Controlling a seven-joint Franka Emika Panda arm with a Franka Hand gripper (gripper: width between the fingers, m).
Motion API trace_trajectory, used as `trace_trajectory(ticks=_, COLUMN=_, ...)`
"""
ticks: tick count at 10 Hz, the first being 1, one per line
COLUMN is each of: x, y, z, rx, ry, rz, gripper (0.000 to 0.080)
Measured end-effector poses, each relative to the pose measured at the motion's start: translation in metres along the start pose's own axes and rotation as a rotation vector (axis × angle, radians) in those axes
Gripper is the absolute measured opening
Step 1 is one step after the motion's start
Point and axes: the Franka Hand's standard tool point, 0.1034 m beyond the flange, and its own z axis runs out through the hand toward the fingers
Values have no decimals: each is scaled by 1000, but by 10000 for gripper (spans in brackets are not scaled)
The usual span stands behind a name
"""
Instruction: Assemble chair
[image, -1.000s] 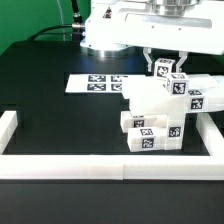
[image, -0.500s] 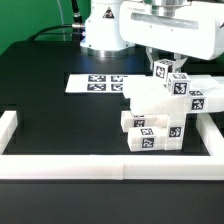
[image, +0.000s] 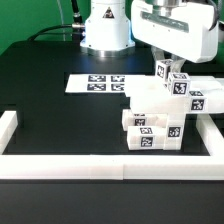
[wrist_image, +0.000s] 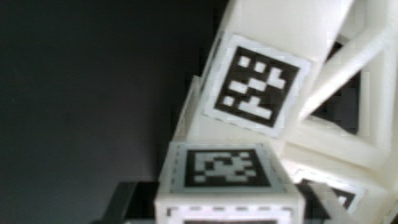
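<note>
Hidden: the tool's fingertips cannot be picked out in the exterior view; the arm (image: 175, 30) is cut off by the frame's top edge and hangs above the chair (image: 165, 105).
Tool state: part open, most likely holding a small tagged block.
Wrist view: very close and soft; a white tagged part (wrist_image: 263, 85) leans tilted, a second blurred tag (wrist_image: 222, 165) sits on a block below it, and which chair pieces these are cannot be told.
Chair: a cluster of chunky white tagged parts on the worktop (image: 60, 110), towards the exterior view's right, just inside the border wall (image: 100, 165); its far side is hidden by its own blocks.
Marker board: flat on the worktop (image: 95, 83), at the chair's left in the exterior view, its right end partly covered by the chair.
Surface: black, matte worktop, ringed by the low white wall.
Room: the robot's white base (image: 105, 30) stands behind; cables trail at the far left.
</note>
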Motion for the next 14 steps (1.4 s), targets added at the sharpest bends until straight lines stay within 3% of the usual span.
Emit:
trace_trajectory(ticks=3, x=-1, y=0, z=0, rx=0, ry=-1, rz=130, gripper=271)
trace_trajectory(ticks=5, x=-1, y=0, z=0, rx=-3, ry=-2, rz=65, gripper=271)
trace_trajectory(ticks=6, x=1, y=1, z=0, rx=-18, ry=-9, rz=28, gripper=487)
trace_trajectory(ticks=7, x=2, y=1, z=-1, rx=-29, ry=-14, rz=-18, gripper=487)
trace_trajectory(ticks=8, x=2, y=1, z=0, rx=-27, ry=-14, rz=-100, gripper=620)
trace_trajectory(ticks=11, x=2, y=1, z=0, rx=-28, ry=-14, rz=-325, gripper=647)
trace_trajectory(ticks=13, x=3, y=2, z=-1, rx=-56, ry=9, rz=-590, gripper=649)
trace_trajectory(ticks=14, x=4, y=2, z=-1, rx=-57, ry=8, rz=-688, gripper=649)
